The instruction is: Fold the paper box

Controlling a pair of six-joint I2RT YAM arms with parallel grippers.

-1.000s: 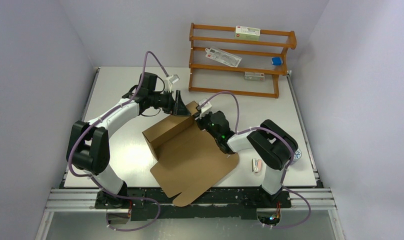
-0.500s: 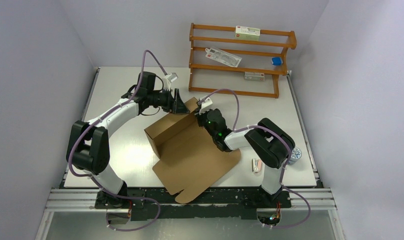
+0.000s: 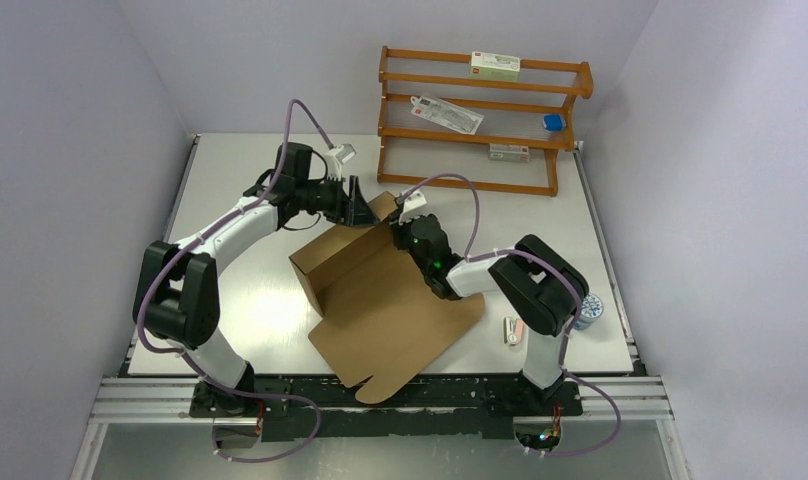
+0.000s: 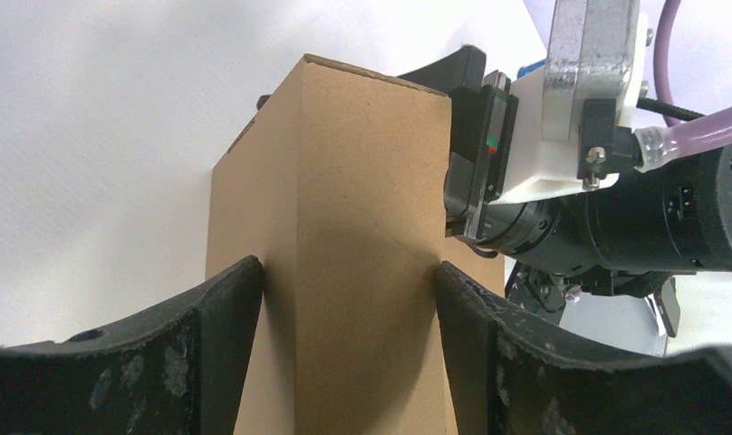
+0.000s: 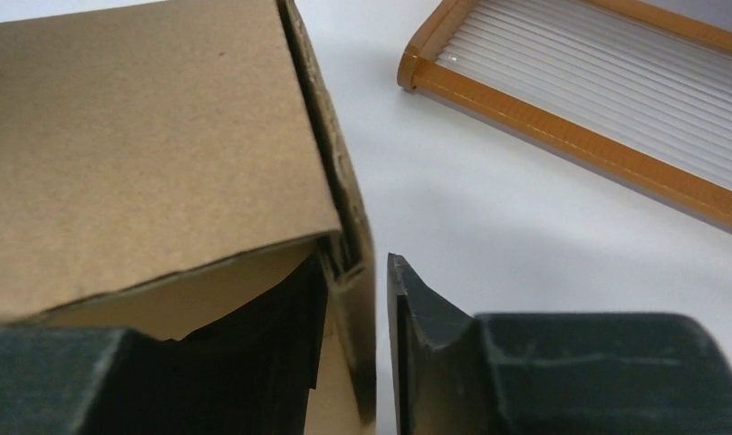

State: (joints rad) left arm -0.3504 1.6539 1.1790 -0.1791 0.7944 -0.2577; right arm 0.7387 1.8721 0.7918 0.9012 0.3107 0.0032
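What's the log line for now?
step: folding brown cardboard box | left gripper: clamped on its raised wall | right gripper: open astride its corner

Orange-brown wooden three-tier rack (image 3: pixel 465 184): standing at the upper right of the top view, on the far part of the white tabletop (image 3: pixel 240 300).
Small white-and-green carton (image 3: pixel 494 66): lying on the top tier.
Flat clear-and-white packet (image 3: pixel 446 114): lying askew on the middle tier.
Small blue object (image 3: pixel 552 122): sitting at that tier's right end.
Small white box (image 3: pixel 508 152): resting on the tier below.
Small pink-and-white object (image 3: pixel 514 331): lying on the tabletop at lower right.
Round blue-patterned white item (image 3: pixel 591 309): sitting near it, at the table's right edge.
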